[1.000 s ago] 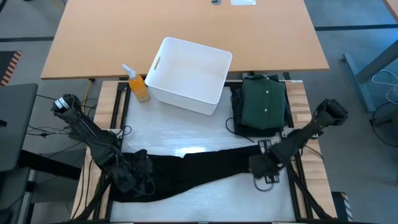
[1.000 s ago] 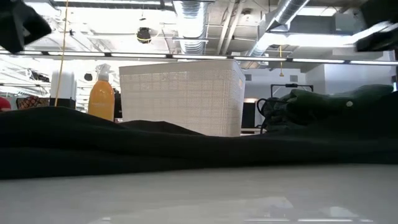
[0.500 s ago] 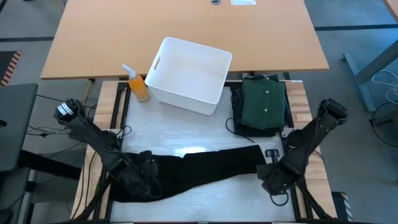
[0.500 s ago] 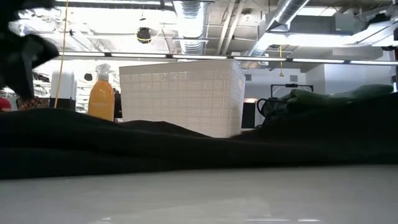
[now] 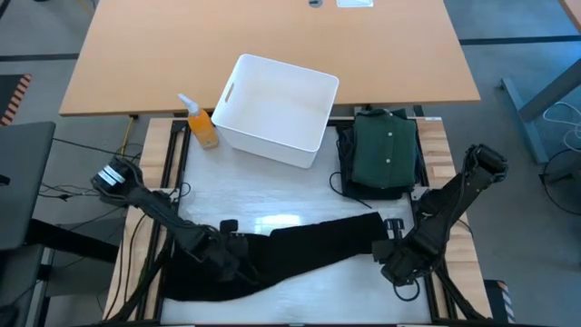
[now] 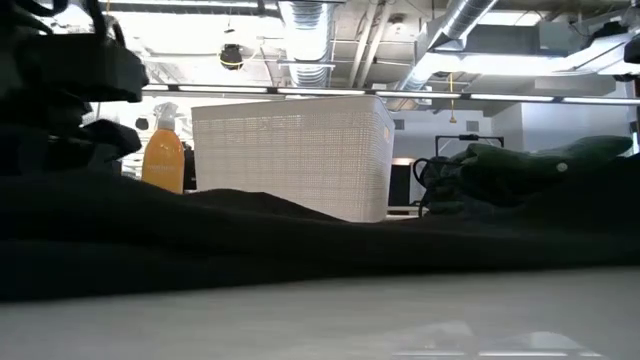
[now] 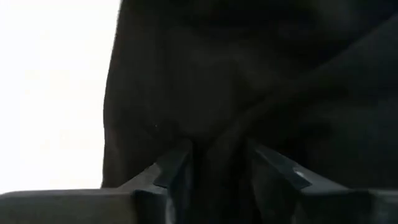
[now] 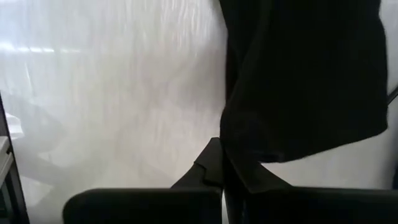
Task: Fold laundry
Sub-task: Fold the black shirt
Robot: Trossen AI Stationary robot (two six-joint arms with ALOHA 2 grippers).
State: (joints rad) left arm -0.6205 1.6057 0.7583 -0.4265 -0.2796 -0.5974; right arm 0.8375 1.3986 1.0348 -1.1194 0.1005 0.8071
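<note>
Both pairs of jaws are busy with the same garment. On the left, the left gripper [image 7: 214, 168] has its jaws narrow, with a fold of the black garment [image 5: 300, 250] pinched between the two fingers [image 7: 171, 168]. In the high view this gripper [image 5: 227, 250] sits at the lower left of the frame, on the left end of the cloth, where the fabric is bunched. I think the cloth is held there so that this end can be carried over for a fold.

Towards the middle, the black garment lies as a long band across the lower part of the white table top [image 5: 272, 195]. Above it, in the upper middle of the frame, stand the orange spray bottle [image 5: 201, 123] and the white bin [image 5: 277, 109], well apart from the work.

On the right, the right gripper [image 5: 395, 259] is at the right end of the band. Its fingers are pressed together, and an edge of the black cloth seems caught between them, probably to keep the band stretched. At the upper right, the green shirt [image 5: 386, 150] lies already folded, beside the bin.
</note>
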